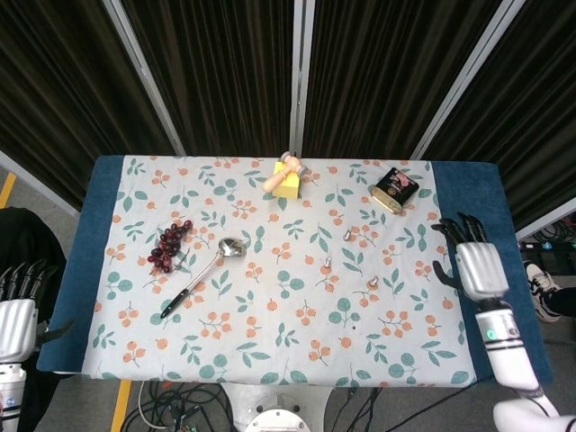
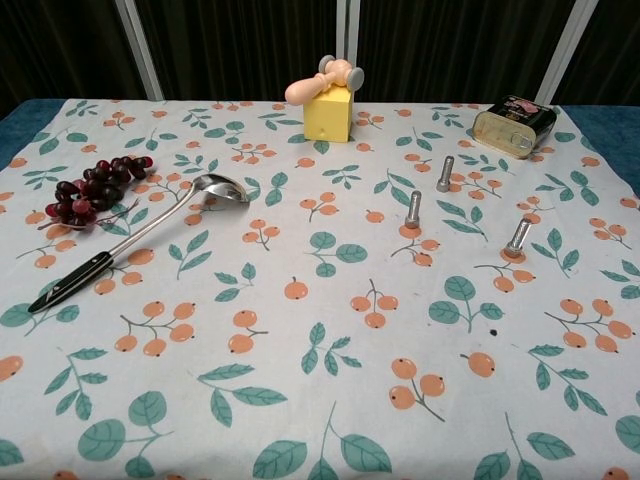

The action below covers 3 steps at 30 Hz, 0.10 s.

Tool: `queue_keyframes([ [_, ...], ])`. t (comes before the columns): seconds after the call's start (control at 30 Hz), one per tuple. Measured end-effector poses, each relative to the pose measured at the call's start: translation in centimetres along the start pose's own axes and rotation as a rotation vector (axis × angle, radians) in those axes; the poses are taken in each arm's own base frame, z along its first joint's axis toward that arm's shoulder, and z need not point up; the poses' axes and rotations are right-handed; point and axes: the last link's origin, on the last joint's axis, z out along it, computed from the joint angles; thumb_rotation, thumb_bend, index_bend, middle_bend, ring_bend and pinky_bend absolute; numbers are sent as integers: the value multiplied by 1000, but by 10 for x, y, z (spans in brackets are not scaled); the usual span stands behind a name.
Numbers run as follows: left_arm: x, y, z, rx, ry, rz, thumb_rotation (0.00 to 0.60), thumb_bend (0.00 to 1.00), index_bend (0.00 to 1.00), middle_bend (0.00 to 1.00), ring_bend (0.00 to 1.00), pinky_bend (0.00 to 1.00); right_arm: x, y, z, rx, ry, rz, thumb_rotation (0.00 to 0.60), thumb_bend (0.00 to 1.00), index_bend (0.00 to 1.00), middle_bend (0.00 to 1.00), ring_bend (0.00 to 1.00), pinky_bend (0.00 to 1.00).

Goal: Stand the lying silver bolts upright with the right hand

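Standing upright three silver bolts (image 2: 413, 209), right robot hand (image 1: 475, 265) spread, holding nothing, tin (image 2: 513, 125) lying closed

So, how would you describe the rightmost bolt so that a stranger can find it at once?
Start at the gold tin at the table's far right corner. Three silver bolts stand on the cloth in front of it. The rightmost bolt is the one: it stands straight, like the middle bolt and the back bolt.

- bolts (image 2: 413, 209): bare silvery metal, dull sheen
- ladle (image 2: 213, 187): polished metal bowl, matt black handle
- worktop (image 2: 320, 400): printed cloth, matt
- block (image 2: 328, 116): smooth yellow plastic
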Motion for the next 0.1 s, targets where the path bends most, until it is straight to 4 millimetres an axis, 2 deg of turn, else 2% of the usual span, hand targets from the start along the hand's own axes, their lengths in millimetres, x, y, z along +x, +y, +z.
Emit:
queue_keyframes([
  [0.1,0,3,1,-6,-8,3,600,0,152,67,0,0,8,10,-37,-15,22,13,600,299,195,152,0,0],
])
